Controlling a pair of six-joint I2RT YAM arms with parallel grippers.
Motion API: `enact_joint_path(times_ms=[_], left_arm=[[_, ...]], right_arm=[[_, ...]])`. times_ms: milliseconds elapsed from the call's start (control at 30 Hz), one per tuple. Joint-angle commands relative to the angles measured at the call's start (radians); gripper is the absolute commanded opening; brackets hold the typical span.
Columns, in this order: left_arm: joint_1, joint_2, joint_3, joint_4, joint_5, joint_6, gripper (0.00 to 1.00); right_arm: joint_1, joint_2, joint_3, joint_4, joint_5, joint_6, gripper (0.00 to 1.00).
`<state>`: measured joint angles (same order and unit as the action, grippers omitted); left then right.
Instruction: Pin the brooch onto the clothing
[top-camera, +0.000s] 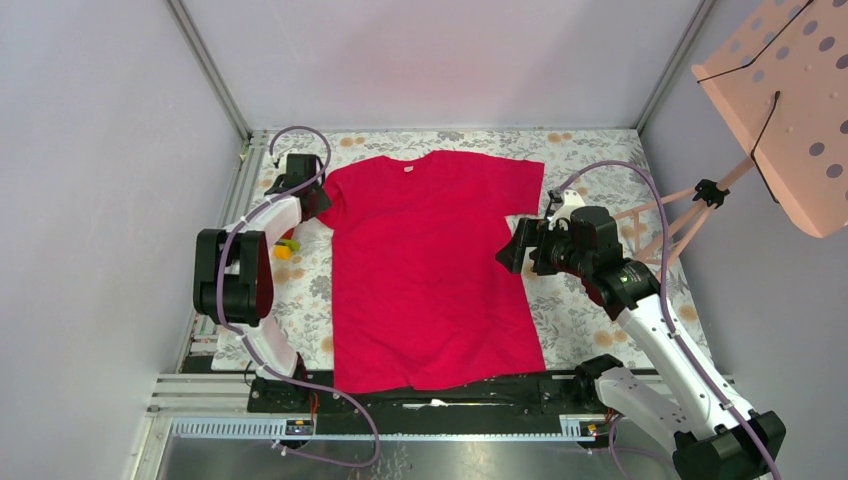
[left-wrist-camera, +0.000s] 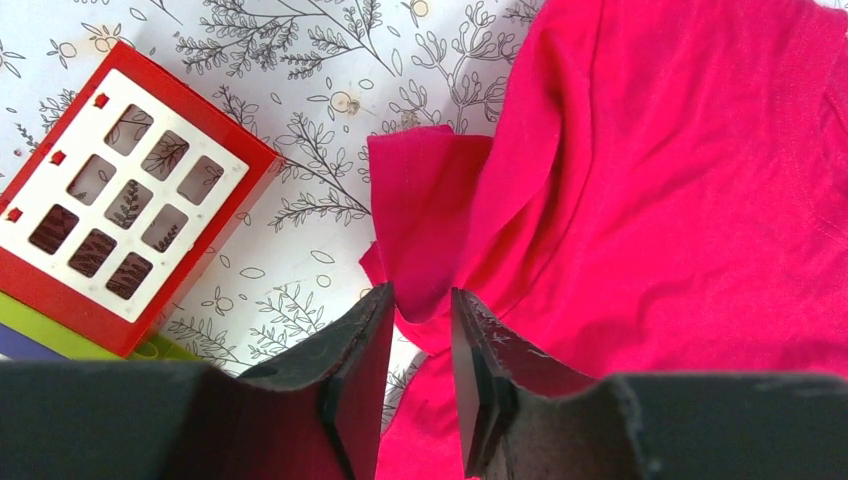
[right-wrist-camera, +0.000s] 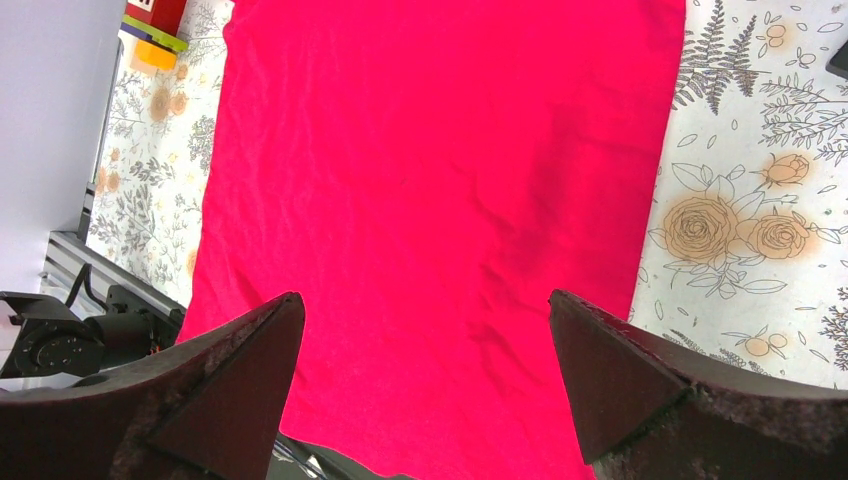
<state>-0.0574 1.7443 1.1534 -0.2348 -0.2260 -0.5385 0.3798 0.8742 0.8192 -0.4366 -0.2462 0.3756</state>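
Brooch (top-camera: 284, 251) lies on the counter (top-camera: 590, 165), just left of the red T-shirt (top-camera: 425, 270) and not touching it, beside a red-framed block (left-wrist-camera: 125, 195). Left gripper (left-wrist-camera: 421, 305) sits at the T-shirt's left sleeve, jaws narrow, with a fold of sleeve between them. T-shirt is spread flat. Right gripper (right-wrist-camera: 425, 310) hovers over the T-shirt's right edge, jaws wide, holding nothing.

The left arm (top-camera: 232, 275), frame left, and the right arm (top-camera: 655, 335), lower right, have white links and black joints. Lilac cables (top-camera: 625, 165) run along both; the fingers (right-wrist-camera: 230, 390) are black, rough wedges.
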Motion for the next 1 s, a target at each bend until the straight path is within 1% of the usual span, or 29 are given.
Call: enact_joint_path(times_ms=[0,33,133,200,333,433,533,600,667,700,733,800,833,933,967], left_arm=[[0.012,0.024,0.050,0.021,-0.023,0.015,0.32],[0.014,0.031,0.057,0.015,-0.019,0.014,0.28],[0.017,0.037,0.068,0.011,-0.011,0.019,0.10],[0.019,0.030,0.077,0.008,-0.015,0.022,0.01],[0.027,0.022,0.140,-0.009,-0.064,0.054,0.00],[0.054,0.071,0.258,-0.073,-0.096,0.070,0.00],[0.108,0.159,0.388,-0.139,-0.075,0.081,0.00],[0.133,0.225,0.486,-0.195,-0.062,0.095,0.08],[0.149,0.282,0.560,-0.240,-0.055,0.107,0.10],[0.156,0.301,0.582,-0.256,-0.051,0.106,0.14],[0.162,0.311,0.591,-0.260,-0.043,0.097,0.24],[0.169,0.304,0.571,-0.243,-0.016,0.086,0.52],[0.169,0.292,0.555,-0.219,-0.002,0.081,0.61],[0.169,0.243,0.519,-0.187,0.038,0.064,0.75],[0.169,0.221,0.515,-0.187,0.046,0.054,0.77]], right_arm=[[0.007,-0.002,0.009,0.003,-0.004,0.009,1.00],[0.007,0.000,0.012,0.000,-0.004,0.009,1.00],[0.007,0.001,0.018,-0.004,-0.004,0.009,0.99],[0.007,0.002,0.021,-0.007,-0.002,0.010,0.99],[0.007,0.010,0.038,-0.019,-0.005,0.008,0.99],[0.007,0.024,0.057,-0.029,-0.002,-0.002,1.00],[0.007,0.054,0.076,-0.051,0.011,-0.018,1.00],[0.007,0.079,0.084,-0.064,0.019,-0.025,1.00],[0.007,0.109,0.086,-0.061,0.026,-0.025,1.00],[0.007,0.124,0.088,-0.058,0.029,-0.023,1.00],[0.007,0.137,0.089,-0.054,0.031,-0.019,1.00],[0.007,0.164,0.100,-0.046,0.038,-0.012,1.00],[0.007,0.176,0.104,-0.042,0.042,-0.008,1.00],[0.007,0.207,0.128,-0.030,0.071,-0.001,0.99],[0.007,0.216,0.140,-0.031,0.090,-0.001,0.99]])
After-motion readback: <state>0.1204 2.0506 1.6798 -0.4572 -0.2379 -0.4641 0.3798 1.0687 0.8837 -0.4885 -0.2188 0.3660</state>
